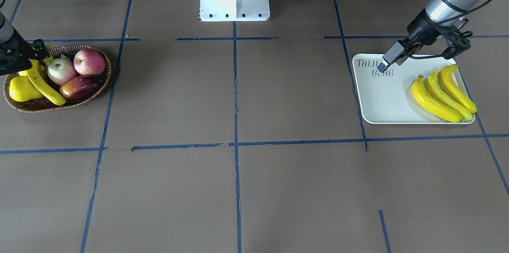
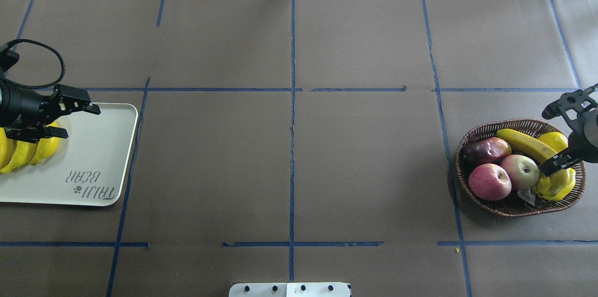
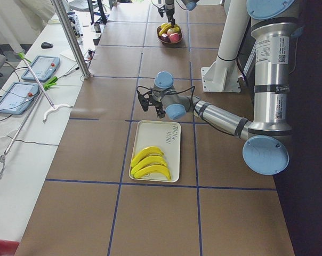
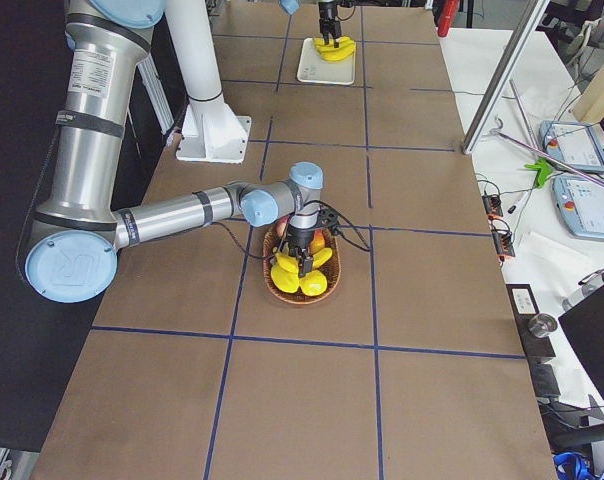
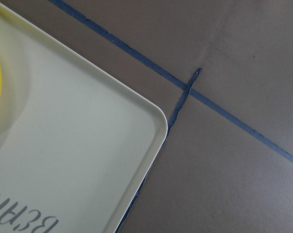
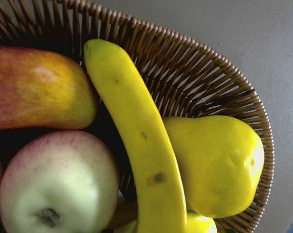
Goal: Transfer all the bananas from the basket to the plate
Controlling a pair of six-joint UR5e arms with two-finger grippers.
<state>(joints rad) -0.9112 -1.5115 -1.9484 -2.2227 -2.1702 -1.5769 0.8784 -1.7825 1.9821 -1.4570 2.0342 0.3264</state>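
1. Right gripper [image 2: 544,140]: jaws spread wide and holding nothing, hanging just above the basket [image 2: 504,209]. One finger stands to each side of the last banana [image 2: 525,144], which runs directly beneath the gap.
2. Neighbours of the claw: a yellow pear [image 6: 219,165] touches the banana under the finger farther from the robot. Two apples [image 2: 489,181] and a dark red fruit [image 2: 486,150] lie just past the fingertips, toward the table's middle.
3. Step in hand, as judged: the approach for the fourth pick. Three bananas [image 1: 441,94] already lie side by side on the plate [image 1: 385,102], well apart from this claw at the table's opposite end.
4. Next move, as judged: descend so the fingers pass either side of the banana without landing on the pear or the paler apple, close across its width, then lift clear of the wicker rim. The banana sits wedged among the other fruit, so it may drag the pear. The long carry suggests a hand-over may be needed.
5. Right arm pose: forearm low and stretched out over the table, wrist bent so the tool points steeply down into the basket.
6. Left gripper [image 2: 77,122]: jaws parted and empty, hovering over the plate's bare part, with the three bananas just behind it under the wrist. Its forearm is low and nearly level.
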